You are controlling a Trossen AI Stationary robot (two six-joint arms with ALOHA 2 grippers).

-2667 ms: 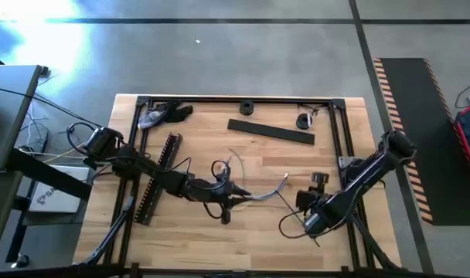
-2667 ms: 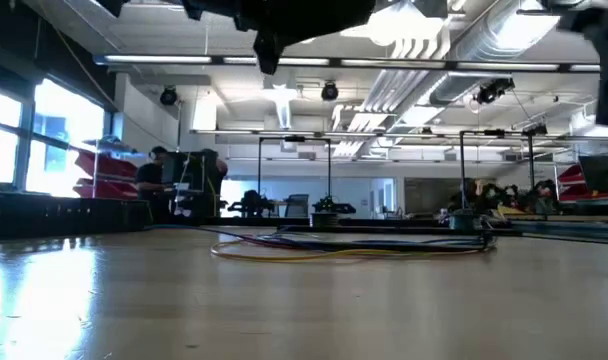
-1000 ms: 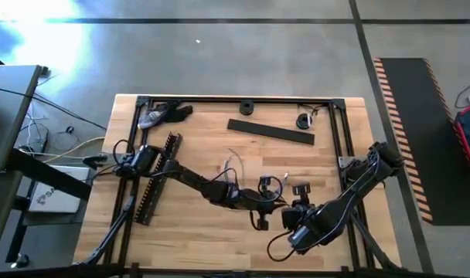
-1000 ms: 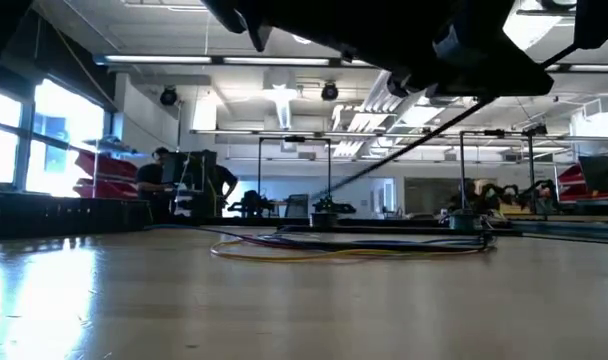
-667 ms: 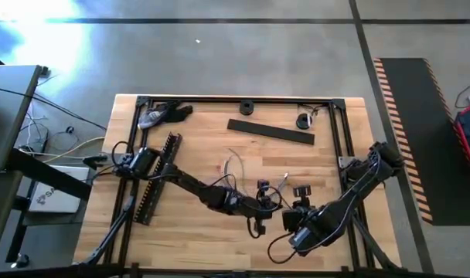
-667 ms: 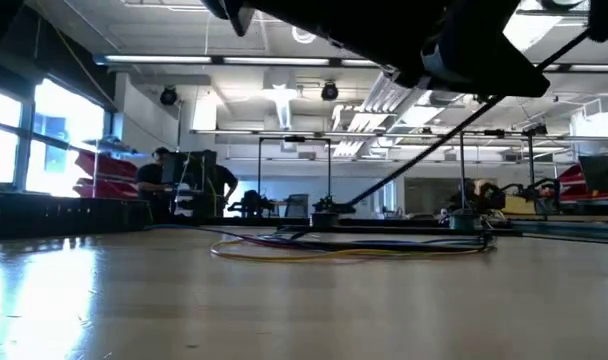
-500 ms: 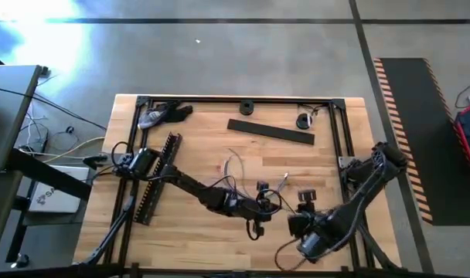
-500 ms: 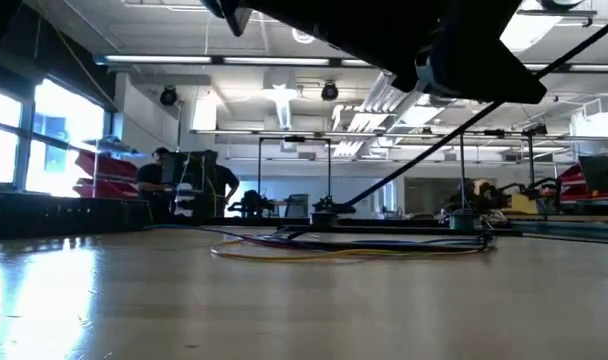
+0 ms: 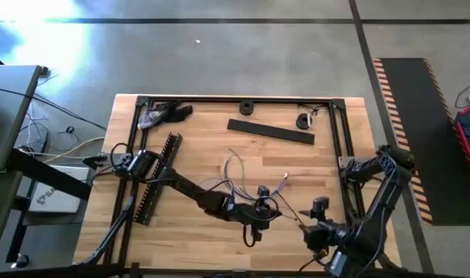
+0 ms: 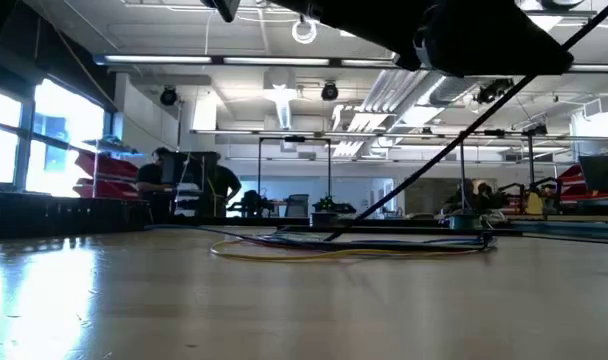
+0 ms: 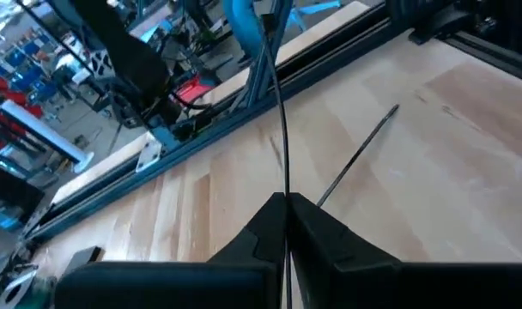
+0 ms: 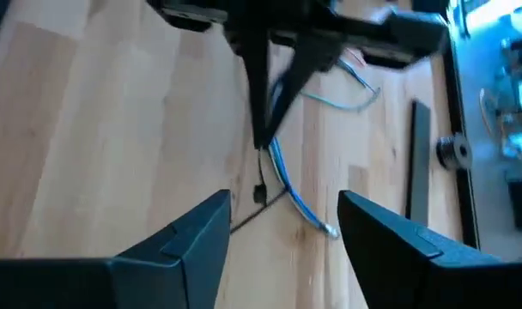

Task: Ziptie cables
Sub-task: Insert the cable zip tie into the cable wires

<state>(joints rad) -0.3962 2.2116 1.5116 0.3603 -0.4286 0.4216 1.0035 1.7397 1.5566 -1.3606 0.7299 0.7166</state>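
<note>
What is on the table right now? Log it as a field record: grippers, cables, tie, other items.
left gripper: near table centre, shut on a thin black strip, likely the zip tie
right gripper: open, near the table's front right, facing the left gripper
cables: loose strands lying at the centre of the table
other items: flat black bar toward the back; slotted black strip at left

Cables (image 9: 236, 168): strands too thin in the high view to count or separate; part hidden under the left gripper (image 9: 260, 207). Right gripper (image 12: 282, 225): fingers cut off at the picture's edge in its wrist view. Low view: both arms only dark shapes cropped at the top edge.
</note>
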